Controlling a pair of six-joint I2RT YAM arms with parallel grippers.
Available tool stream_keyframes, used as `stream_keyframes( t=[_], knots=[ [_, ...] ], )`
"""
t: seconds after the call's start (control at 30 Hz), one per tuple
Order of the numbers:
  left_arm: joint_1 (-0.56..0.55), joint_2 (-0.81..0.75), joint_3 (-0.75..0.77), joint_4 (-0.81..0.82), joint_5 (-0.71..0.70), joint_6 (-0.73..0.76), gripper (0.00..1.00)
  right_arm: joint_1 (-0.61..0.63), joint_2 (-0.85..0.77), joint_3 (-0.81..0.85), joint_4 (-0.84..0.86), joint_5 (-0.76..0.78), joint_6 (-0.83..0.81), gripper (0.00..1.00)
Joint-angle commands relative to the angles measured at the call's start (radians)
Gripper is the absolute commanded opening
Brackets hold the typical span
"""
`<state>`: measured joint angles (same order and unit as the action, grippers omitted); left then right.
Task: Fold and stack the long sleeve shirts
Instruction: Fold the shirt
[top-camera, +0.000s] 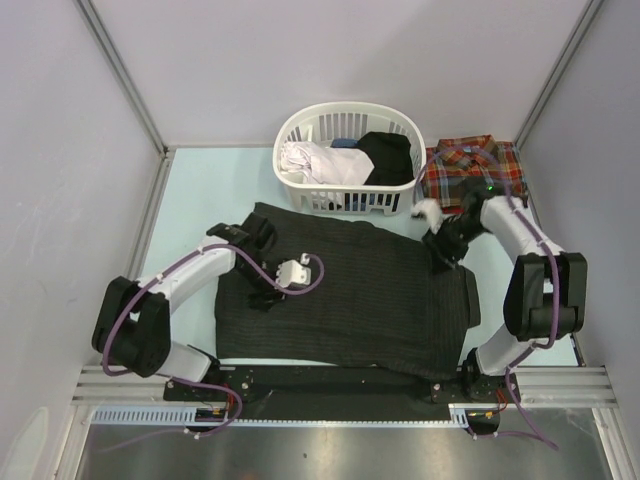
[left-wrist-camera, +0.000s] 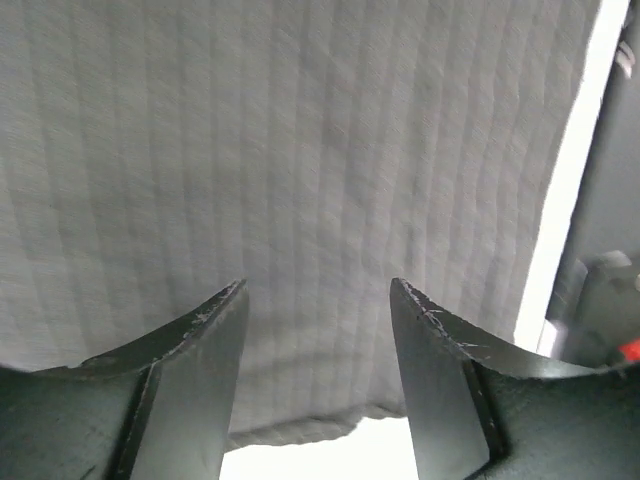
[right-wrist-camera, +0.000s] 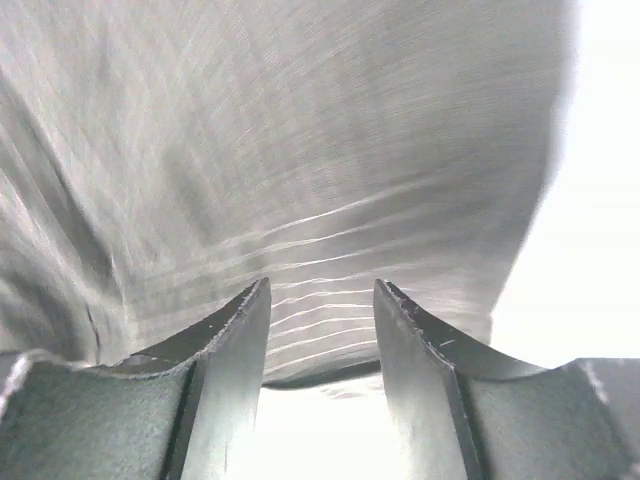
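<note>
Two long sleeve shirts: one black-charcoal pinstriped cloth shirt at centre, one red-orange-green plaid flannel shirt at far right. One white slotted plastic laundry basket at far centre, with one white garment and one black garment inside. Two white-and-black robot arms: left arm, right arm.

Can't see the plaid shirt whole from above: partly behind the right arm. Can't resolve buttons on the pinstriped shirt, cropped at top and left in both wrist views, smeared in the right one. Probably clothes in the basket, too jumbled to name.
</note>
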<state>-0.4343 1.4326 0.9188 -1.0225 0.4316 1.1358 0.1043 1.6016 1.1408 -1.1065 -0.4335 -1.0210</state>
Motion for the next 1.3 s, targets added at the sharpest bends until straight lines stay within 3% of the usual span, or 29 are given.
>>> stream_keyframes(
  t=[0.0,0.13,0.2,0.43,0.53,0.63,0.67,0.77,0.87,1.0,1.1,1.13,1.17,1.27],
  knots=[
    [-0.079,0.034,0.052,0.224,0.029,-0.178,0.64,-0.153,0.053,0.186,0.031,-0.223,0.244,0.51],
    [-0.090,0.130,0.158,0.337,0.029,-0.326,0.63,-0.178,0.107,0.215,0.276,-0.231,0.479,0.51],
    [-0.090,0.157,0.187,0.372,0.025,-0.383,0.63,-0.172,0.158,0.223,0.313,-0.251,0.551,0.51],
    [-0.067,0.132,0.200,0.398,0.002,-0.456,0.66,-0.123,0.297,0.218,0.428,-0.258,0.598,0.53],
    [-0.035,0.112,0.184,0.383,-0.004,-0.462,0.67,-0.118,0.330,0.211,0.416,-0.326,0.593,0.50],
    [0.009,0.098,0.167,0.375,-0.002,-0.470,0.67,-0.107,0.302,0.177,0.416,-0.364,0.575,0.26],
    [0.029,0.088,0.164,0.371,-0.004,-0.472,0.67,-0.107,0.284,0.162,0.415,-0.372,0.575,0.12],
    [0.054,0.056,0.143,0.375,-0.014,-0.475,0.67,-0.069,0.186,0.102,0.431,-0.357,0.573,0.00],
    [0.060,0.028,0.114,0.380,-0.028,-0.473,0.67,0.006,0.029,-0.005,0.462,-0.245,0.535,0.00],
    [0.066,-0.021,0.063,0.387,-0.048,-0.482,0.67,0.266,-0.185,-0.224,0.556,0.040,0.461,0.00],
    [0.080,-0.046,0.022,0.391,-0.060,-0.487,0.67,0.378,-0.270,-0.346,0.536,0.166,0.440,0.00],
    [0.085,-0.050,0.008,0.388,-0.060,-0.485,0.67,0.405,-0.281,-0.364,0.518,0.165,0.434,0.05],
    [0.088,-0.054,0.005,0.381,-0.062,-0.481,0.67,0.405,-0.293,-0.377,0.498,0.158,0.427,0.25],
    [0.104,-0.055,0.003,0.371,-0.053,-0.470,0.67,0.382,-0.318,-0.368,0.389,0.092,0.354,0.46]
  ],
)
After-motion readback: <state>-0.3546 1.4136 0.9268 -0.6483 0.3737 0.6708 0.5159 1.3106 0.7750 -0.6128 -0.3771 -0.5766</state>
